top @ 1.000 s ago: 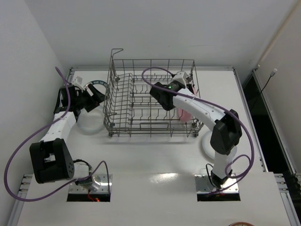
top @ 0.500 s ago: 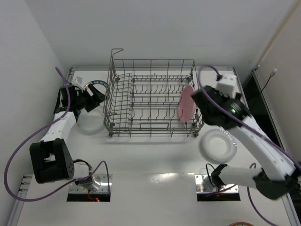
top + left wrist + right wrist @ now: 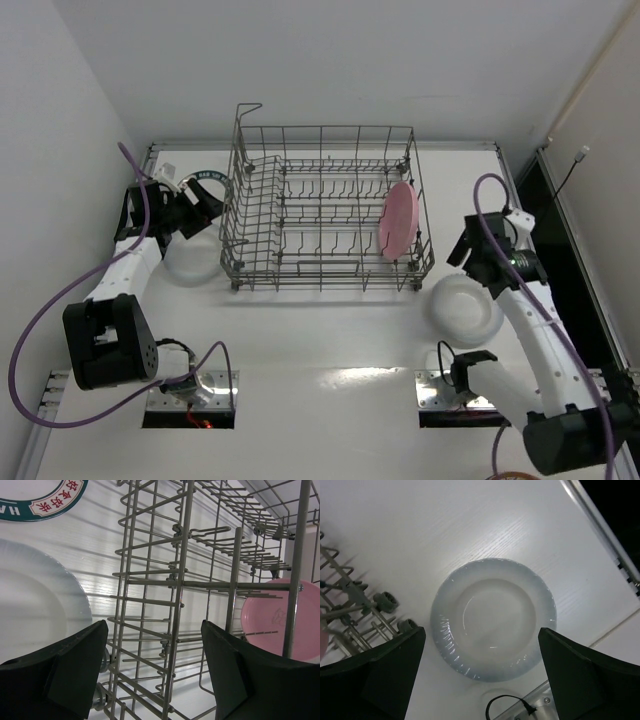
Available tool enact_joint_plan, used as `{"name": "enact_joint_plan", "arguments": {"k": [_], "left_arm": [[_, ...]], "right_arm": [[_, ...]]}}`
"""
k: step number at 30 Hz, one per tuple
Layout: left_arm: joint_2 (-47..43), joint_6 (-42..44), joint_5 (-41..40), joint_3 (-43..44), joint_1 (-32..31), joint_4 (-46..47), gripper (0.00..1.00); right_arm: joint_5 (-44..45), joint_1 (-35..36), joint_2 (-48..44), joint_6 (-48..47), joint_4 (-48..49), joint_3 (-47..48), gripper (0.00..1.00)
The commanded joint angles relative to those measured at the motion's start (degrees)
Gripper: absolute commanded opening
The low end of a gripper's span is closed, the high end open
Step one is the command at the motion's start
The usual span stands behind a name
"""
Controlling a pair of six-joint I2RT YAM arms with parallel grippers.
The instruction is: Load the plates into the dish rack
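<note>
The dish rack (image 3: 325, 210) stands at the table's middle back. A pink plate (image 3: 398, 220) stands on edge among the tines at its right end, free of both grippers. My right gripper (image 3: 478, 270) hovers open above a whitish plate (image 3: 492, 617) that lies flat to the right of the rack. My left gripper (image 3: 155, 670) is open and empty, facing the rack's left wall (image 3: 185, 580). Beside it lies a second whitish plate (image 3: 190, 262). The plate with the lettered rim (image 3: 45, 500) lies just beyond, partly hidden behind the left arm in the top view.
The rack's small wheels (image 3: 385, 601) rest on the table near the right plate. A black cable loop (image 3: 512, 705) and a metal base plate lie at the near edge. The white wall stands close behind the rack, and the table's right edge (image 3: 520, 200) has a metal rail.
My right gripper let go of the pink plate, opened wide, pulled out of the rack and swung right over the whitish plate. The left arm has not moved.
</note>
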Motion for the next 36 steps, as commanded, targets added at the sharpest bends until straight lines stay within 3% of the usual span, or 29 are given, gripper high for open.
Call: {"name": "enact_joint_plan", "arguments": {"k": [1,3,7,8,10,11,12,15,29,36], "left_arm": [[-0.9,0.3,2.7,1.1,-0.6,0.5,0.73],[-0.9,0.3,3.2,1.1,-0.6,0.5,0.73],[-0.9,0.3,3.2,1.1,-0.6,0.5,0.73],[-0.9,0.3,3.2,1.1,-0.6,0.5,0.73],[-0.9,0.3,3.2,1.1,-0.6,0.5,0.73],[-0.9,0.3,3.7,1.1,-0.6,0.5,0.73],[-0.9,0.3,3.7,1.1,-0.6,0.5,0.73],[-0.9,0.3,3.7,1.1,-0.6,0.5,0.73],[-0.9,0.3,3.7,1.1,-0.6,0.5,0.73],[-0.9,0.3,3.2,1.1,-0.6,0.5,0.73]], "right_arm": [[-19.2,-10.3,1.8,-5.3,9.5,-3.0,0.95],[-25.6,-17.0,4.2,-7.0,11.0,-4.8,0.95],[-38.8,-21.6,6.2,-9.2,16.3,-10.9,0.83],[-40.0,-22.3,6.2,-9.2,16.9,-11.9,0.66],[-44.3,-24.1,6.8,-9.2,18.4,-14.8,0.50],[-45.8,-24.1,7.7,-9.2,20.3,-15.7,0.33],[-46.6,-24.6,8.5,-9.2,20.3,-16.4,0.22],[-46.6,-25.1,12.2,-9.2,21.0,-17.8,0.02],[-41.2,-25.8,24.6,-8.1,24.1,-16.8,0.00],[-46.6,-25.8,31.4,-8.1,27.7,-11.6,0.00]]}}
